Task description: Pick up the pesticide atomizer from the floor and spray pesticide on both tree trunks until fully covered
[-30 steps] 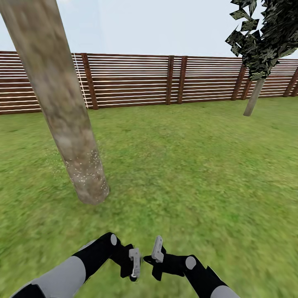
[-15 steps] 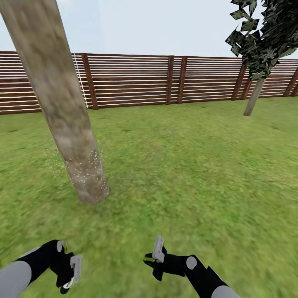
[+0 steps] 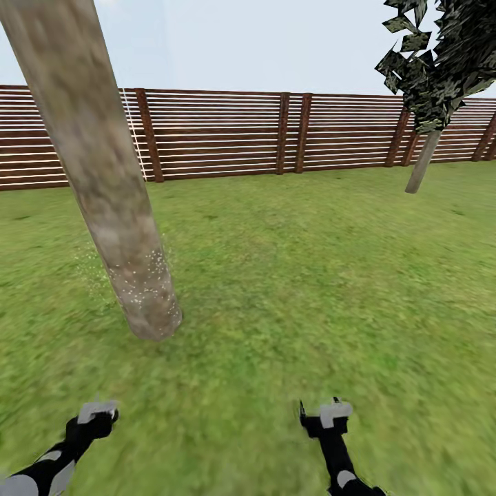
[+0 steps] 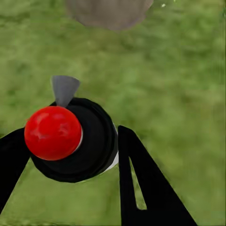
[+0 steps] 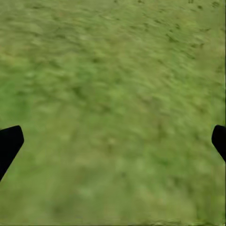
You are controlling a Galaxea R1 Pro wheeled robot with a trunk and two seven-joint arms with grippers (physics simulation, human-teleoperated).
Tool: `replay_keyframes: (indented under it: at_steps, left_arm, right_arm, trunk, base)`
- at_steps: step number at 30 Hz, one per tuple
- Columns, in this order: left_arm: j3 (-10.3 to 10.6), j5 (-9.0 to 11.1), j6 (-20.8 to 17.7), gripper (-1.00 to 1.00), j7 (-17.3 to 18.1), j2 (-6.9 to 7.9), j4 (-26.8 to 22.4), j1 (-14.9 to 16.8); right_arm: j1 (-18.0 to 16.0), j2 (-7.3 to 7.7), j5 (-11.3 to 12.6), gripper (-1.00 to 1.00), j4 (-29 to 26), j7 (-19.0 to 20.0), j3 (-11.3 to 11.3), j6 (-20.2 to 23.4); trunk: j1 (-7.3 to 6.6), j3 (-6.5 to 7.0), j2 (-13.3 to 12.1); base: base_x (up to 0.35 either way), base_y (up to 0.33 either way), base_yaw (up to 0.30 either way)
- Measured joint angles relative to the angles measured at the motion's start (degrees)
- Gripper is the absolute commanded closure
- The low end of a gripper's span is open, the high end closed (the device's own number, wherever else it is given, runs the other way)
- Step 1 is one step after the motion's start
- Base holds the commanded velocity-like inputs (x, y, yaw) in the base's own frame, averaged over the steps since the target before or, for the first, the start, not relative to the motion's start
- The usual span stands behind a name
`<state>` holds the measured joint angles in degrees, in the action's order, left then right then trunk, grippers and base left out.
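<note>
- Left gripper (image 4: pixel 70 155): clenched on the pesticide atomizer (image 4: pixel 73 141). In the left wrist view a black finger (image 4: pixel 141 188) presses against each side of the atomizer's round black body, which carries a red ball cap (image 4: pixel 52 133) and a grey nozzle tip (image 4: pixel 64 88).
- In the head view the left gripper (image 3: pixel 96 413) sits low over the grass; the atomizer itself is too small to make out there.
- Nozzle points away from the gripper toward the base of the near tree trunk (image 4: pixel 108 12), which stands ahead of the fingers with a stretch of grass (image 4: pixel 179 94) between.
- Near tree trunk (image 3: pixel 103 179): thick, mottled beige and grey, ahead of the left gripper and slightly toward the right gripper's side. Fine white specks dot its lower part and the grass beside it.
- Right gripper (image 3: pixel 329 417): released, holding nothing. The right wrist view shows its two dark fingertips (image 5: pixel 9 143) wide apart with bare grass (image 5: pixel 113 108) between them.
- The two grippers are well apart, each low over the floor (image 3: pixel 289 289).
- Second tree (image 3: pixel 437 83): far ahead of the right gripper and off to its outer side, dark blocky crown above a thin-looking trunk (image 3: pixel 421 165), near the fence.
- Brown slatted fence (image 3: pixel 275 134) runs across the back of the lawn, behind both trunks.
</note>
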<state>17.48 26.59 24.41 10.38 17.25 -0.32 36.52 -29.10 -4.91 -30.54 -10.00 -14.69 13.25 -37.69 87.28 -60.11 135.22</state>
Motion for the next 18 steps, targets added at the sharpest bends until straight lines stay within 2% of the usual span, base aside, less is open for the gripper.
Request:
replay_keyframes:
  at_steps: [1,2,4,5,6,7,10,18]
  left_arm:
    - [-0.22,3.68,4.32,1.0,-2.83,-0.19,0.43,-1.93]
    - [-0.16,5.68,7.15,1.0,-4.82,-0.29,0.45,-3.36]
    - [0.17,7.7,10.12,1.0,-8.39,-0.98,0.71,-6.21]
    - [0.21,7.91,10.48,1.0,-9.03,-1.31,0.79,-7.36]
    - [0.53,7.86,10.67,1.0,-9.53,-1.46,0.83,-9.66]
    - [-0.22,8.54,10.73,1.0,-9.69,-1.41,0.88,-10.85]
    - [0.11,8.33,10.78,1.0,-9.99,-1.55,0.94,-12.93]
    - [0.2,8.28,10.91,1.0,-10.04,-1.68,0.94,-13.92]
  right_arm:
    - [1.57,-0.04,-0.02,-1.0,0.15,-4.04,0.26,-2.38]
    - [3.05,-0.07,-0.07,-1.0,0.22,-5.68,0.28,-5.43]
    - [5.39,-0.09,-0.24,-1.0,0.67,-6.97,0.31,-12.91]
    - [5.73,-0.08,-0.32,-1.0,2.03,-7.13,0.29,-14.11]
    - [5.97,0.08,-0.42,-1.0,5.83,-7.19,0.31,-14.9]
    - [6.01,0.21,-0.44,-1.0,6.87,-7.22,0.31,-15.07]
    - [6.95,1.05,-0.37,-1.0,8.28,-7.22,0.44,-15.1]
    - [9.03,1.48,-0.49,-1.0,8.51,-7.11,0.29,-15.05]
  trunk:
    - [0.0,0.0,0.0]
    - [0.0,0.0,0.0]
    - [0.0,0.0,0.0]
    - [0.0,0.0,0.0]
    - [0.0,0.0,0.0]
    - [0.0,0.0,0.0]
    - [0.0,0.01,0.0]
    - [0.0,0.01,0.0]
  base:
    - [0.0,0.0,0.0]
    - [0.0,0.0,0.0]
    - [0.0,0.0,0.0]
    - [0.0,0.0,0.0]
    - [0.0,0.0,0.0]
    - [0.0,0.0,0.0]
    - [0.0,0.0,0.0]
    - [0.0,0.0,0.0]
